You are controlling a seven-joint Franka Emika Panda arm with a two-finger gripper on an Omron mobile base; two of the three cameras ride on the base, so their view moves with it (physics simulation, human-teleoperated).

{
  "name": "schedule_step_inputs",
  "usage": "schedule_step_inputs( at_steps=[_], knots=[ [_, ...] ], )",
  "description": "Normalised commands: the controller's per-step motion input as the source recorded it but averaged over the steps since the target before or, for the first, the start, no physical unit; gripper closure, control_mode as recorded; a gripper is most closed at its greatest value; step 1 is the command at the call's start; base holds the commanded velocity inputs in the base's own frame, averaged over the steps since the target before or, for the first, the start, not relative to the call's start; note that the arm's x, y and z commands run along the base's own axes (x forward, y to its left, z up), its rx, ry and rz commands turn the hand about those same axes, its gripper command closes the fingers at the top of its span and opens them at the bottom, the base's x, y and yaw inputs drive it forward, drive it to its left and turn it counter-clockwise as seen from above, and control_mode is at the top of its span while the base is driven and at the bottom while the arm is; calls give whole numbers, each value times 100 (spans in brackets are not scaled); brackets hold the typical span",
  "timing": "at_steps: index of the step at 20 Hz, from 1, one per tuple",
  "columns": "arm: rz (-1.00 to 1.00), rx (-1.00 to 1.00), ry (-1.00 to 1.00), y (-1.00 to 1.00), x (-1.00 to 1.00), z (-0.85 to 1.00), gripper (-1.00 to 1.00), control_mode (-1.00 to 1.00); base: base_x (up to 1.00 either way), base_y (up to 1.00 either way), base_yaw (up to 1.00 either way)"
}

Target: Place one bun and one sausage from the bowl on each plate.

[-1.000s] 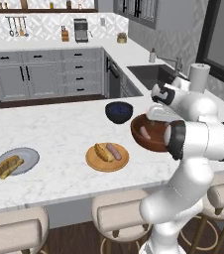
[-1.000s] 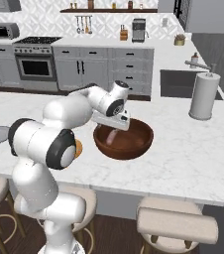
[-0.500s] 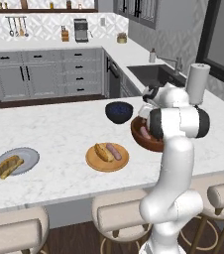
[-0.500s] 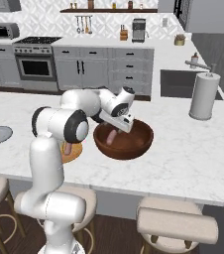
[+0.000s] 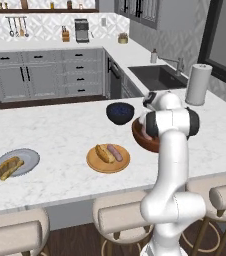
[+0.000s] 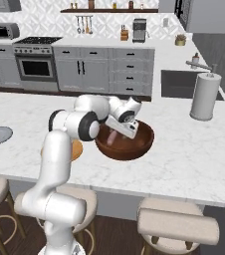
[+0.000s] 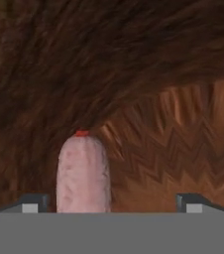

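My gripper (image 6: 118, 133) reaches down inside the wide reddish-brown wooden bowl (image 6: 139, 145), whose rim (image 5: 137, 134) also peeks out from behind my arm. It is open (image 7: 111, 203). A pink sausage (image 7: 82, 171) lies on the bowl's floor between the fingertips, closer to the left fingertip (image 7: 32, 202); whether it touches that fingertip I cannot tell. The tan-orange plate (image 5: 96, 164) holds a bun (image 5: 102, 153) and a sausage (image 5: 116, 152). On the pale grey plate (image 5: 29, 156) lies a bun (image 5: 8, 167). My arm hides most of the bowl's inside.
A smaller dark blue-black bowl (image 5: 120, 112) stands just behind and left of the wooden bowl. A paper towel roll (image 6: 205, 95) stands near the sink (image 5: 157, 76) at the counter's far right. Stools (image 5: 120, 217) line the front edge of the counter.
My arm has folded, with its elbow swinging upright over the base. The hand has sunk slightly deeper into the wooden bowl. Plates and food stay put.
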Motion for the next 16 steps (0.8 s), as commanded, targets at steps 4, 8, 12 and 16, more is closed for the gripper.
schedule_step_inputs(
  at_steps=[4,8,12,16],
  knots=[
    [6,0,0,22,-11,-29,-100,-100,0,0,0],
    [3,0,0,37,0,0,-100,-100,0,0,0],
    [0,0,0,21,-32,0,-100,-100,0,0,0],
    [0,0,0,0,-37,-1,-100,-100,0,0,0]
  ],
)
